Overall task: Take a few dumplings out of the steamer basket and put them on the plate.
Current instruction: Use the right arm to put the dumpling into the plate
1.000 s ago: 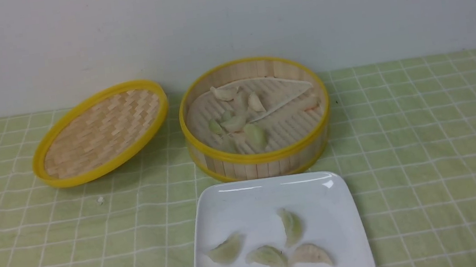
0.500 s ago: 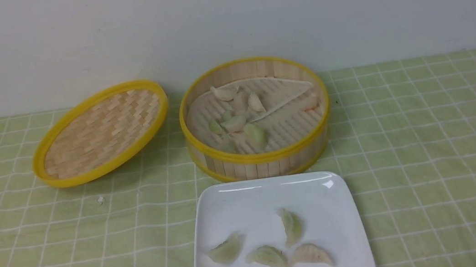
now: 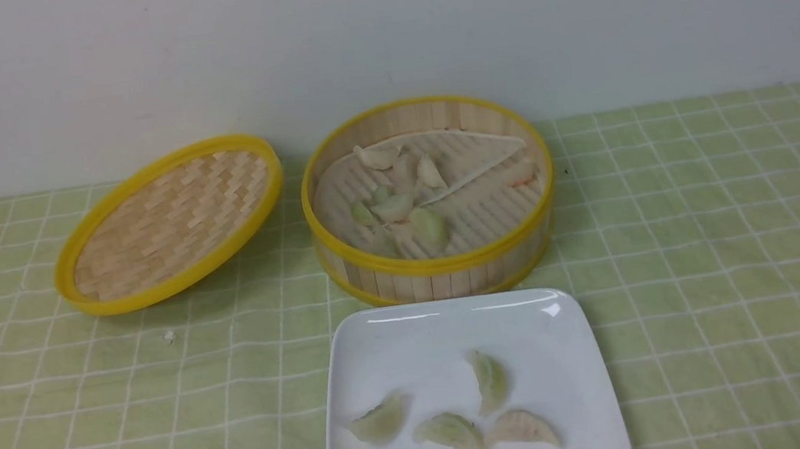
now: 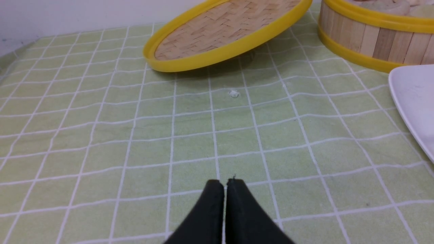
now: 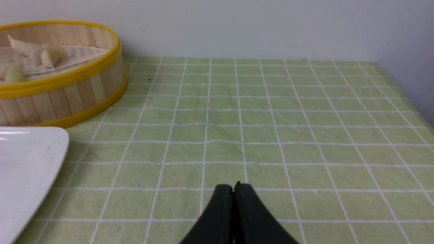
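Observation:
The steamer basket point(image 3: 443, 261) stands at the table's middle back and holds several pale dumplings point(image 3: 397, 205) on a paper liner. It also shows in the left wrist view point(image 4: 369, 40) and the right wrist view point(image 5: 61, 98). The white square plate point(image 3: 400, 340) lies just in front of it with several dumplings point(image 3: 452, 431) on it. My left gripper point(image 4: 224, 183) is shut and empty over bare cloth, left of the plate point(image 4: 412, 98). My right gripper point(image 5: 233, 187) is shut and empty over bare cloth, right of the plate point(image 5: 27, 162). Neither arm reaches into the front view.
The shallow woven lid point(image 3: 168, 224) with a yellow rim leans tilted left of the basket, also in the left wrist view point(image 4: 223, 34). A small white crumb point(image 3: 168, 336) lies on the green checked cloth in front of it. A white wall runs behind the table.

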